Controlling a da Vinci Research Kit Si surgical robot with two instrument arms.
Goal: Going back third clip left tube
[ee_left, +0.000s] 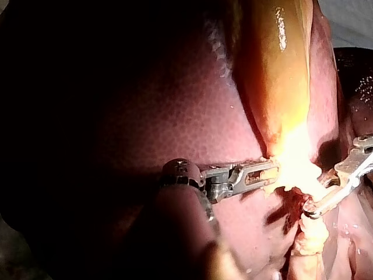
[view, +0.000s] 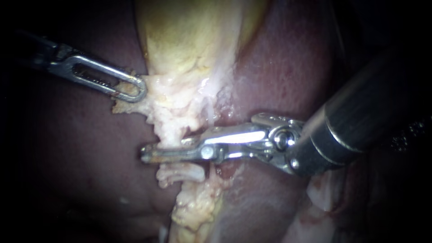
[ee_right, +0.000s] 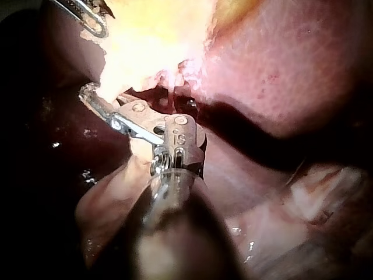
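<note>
Gripping a pale flap (view: pixel 121 105) at the lower end of the gallbladder (view: pixel 189 40) from 2 sides with the jaws of the left instrument (view: pixel 140 90). Reaching in from the right with the right instrument (view: pixel 146 155), straight across the tube (view: pixel 173 130); holding its 2 jaws only narrowly parted, 1 on each side of the tube; gripping nothing visibly. Finding the tube between these jaws, far nearer to the right instrument than to the left; long axis from the gallbladder downward in the endoscope view, crosswise to jaws pointing left. Noting a pale ridged band (view: pixel 180 173) just below, perhaps a clip. For going back, probably best to withdraw rightward along the shaft's line; no sideways drag.
</note>
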